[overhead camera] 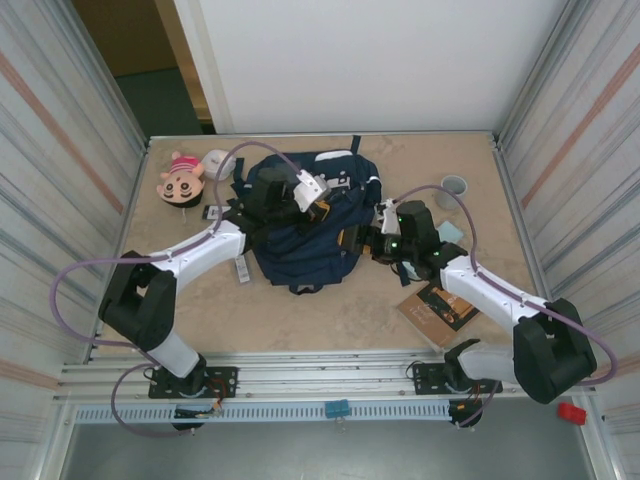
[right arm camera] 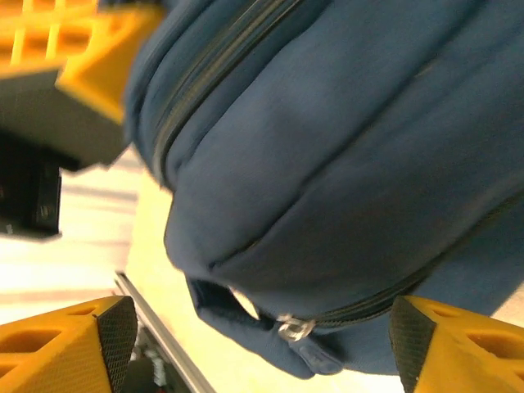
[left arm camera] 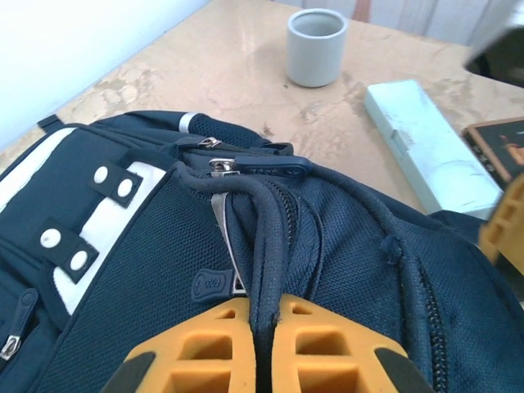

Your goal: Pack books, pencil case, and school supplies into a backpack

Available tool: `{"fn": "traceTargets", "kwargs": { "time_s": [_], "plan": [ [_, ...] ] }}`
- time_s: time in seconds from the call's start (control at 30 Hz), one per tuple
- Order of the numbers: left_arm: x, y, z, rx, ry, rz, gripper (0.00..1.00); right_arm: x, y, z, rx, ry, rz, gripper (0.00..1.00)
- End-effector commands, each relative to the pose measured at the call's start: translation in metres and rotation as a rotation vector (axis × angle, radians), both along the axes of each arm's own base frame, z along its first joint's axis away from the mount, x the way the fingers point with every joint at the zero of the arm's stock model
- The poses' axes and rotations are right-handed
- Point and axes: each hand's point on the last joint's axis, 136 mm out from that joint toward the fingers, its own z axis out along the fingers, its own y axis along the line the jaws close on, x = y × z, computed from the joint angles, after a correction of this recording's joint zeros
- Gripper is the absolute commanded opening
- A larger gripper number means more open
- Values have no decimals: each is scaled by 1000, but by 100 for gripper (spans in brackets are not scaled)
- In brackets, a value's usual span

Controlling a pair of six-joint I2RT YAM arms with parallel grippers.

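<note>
1. The backpack [overhead camera: 300, 245] lies in the middle of the table [overhead camera: 330, 320]. The zips I can see look shut.
2. The left gripper [left arm camera: 266, 318] is squeezed tight on a fold of the backpack's cloth, beside a zip.
3. The right gripper [right arm camera: 258, 315] has its 2 fingers [right arm camera: 74, 344] wide apart. It sits at the right side of the backpack, near a zip pull [right arm camera: 291, 329]. It holds nothing.
4. The brown book [overhead camera: 437, 312] lies on the table beside the right arm, apart from the backpack. It is not packed.
5. The pale blue pad [overhead camera: 450, 232] lies on the table on the right side, near the grey cup [overhead camera: 453, 187]. It is not packed.
6. 1 small white-and-dark packet [overhead camera: 243, 268] lies on the table just beside the backpack, on the left arm's side. It is not packed.
7. I can't tell which thing is the pencil case.
8. I think the job is close to its start. As far as I can see, nothing has gone into the backpack.
9. What is left, I think: open a zip, hold the backpack open, then put in the book, the pad, the packet and the pencil case 1 by 1.
</note>
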Motion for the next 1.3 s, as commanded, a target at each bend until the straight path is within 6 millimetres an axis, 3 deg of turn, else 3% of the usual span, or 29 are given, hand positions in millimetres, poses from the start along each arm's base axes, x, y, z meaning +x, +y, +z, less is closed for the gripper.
{"fn": "traceTargets", "kwargs": {
  "time_s": [0.0, 0.33, 0.37, 0.5, 0.53, 0.6, 0.67, 0.77, 0.97, 1.13, 1.27],
  "plan": [
    [-23, -12, 69, -144, -174, -183, 0, 7, 3, 17, 134, 67, -78, 84],
    [-37, -8, 81, -240, -154, -278, 0, 30, -6, -4, 188, 203, -258, 82],
    [-37, -8, 82, -247, -150, -281, 0, 32, -4, -2, 213, 201, -259, 74],
    [-29, -2, 76, -214, -130, -214, 0, 38, 6, 12, 283, 183, -255, 29],
    [-25, 1, 74, -201, -120, -178, 5, 38, 7, 15, 289, 177, -259, 18],
    [-20, 10, 77, -181, -81, -94, 28, 40, 8, 23, 297, 161, -283, 4],
    [-20, 22, 81, -150, -24, 9, 42, 40, 9, 29, 301, 143, -301, 3],
    [-31, 44, 85, -100, 53, 199, 51, 41, 11, 40, 301, 116, -326, 3],
    [-83, 80, 70, -128, 240, 504, 52, 40, 17, 55, 290, 87, -362, 3],
    [-127, 67, 45, -187, 366, 576, 50, 38, 25, 67, 321, 79, -357, 2],
    [-140, 46, 33, -166, 415, 595, 50, 33, 32, 78, 327, 65, -343, 2]
  ]
}}
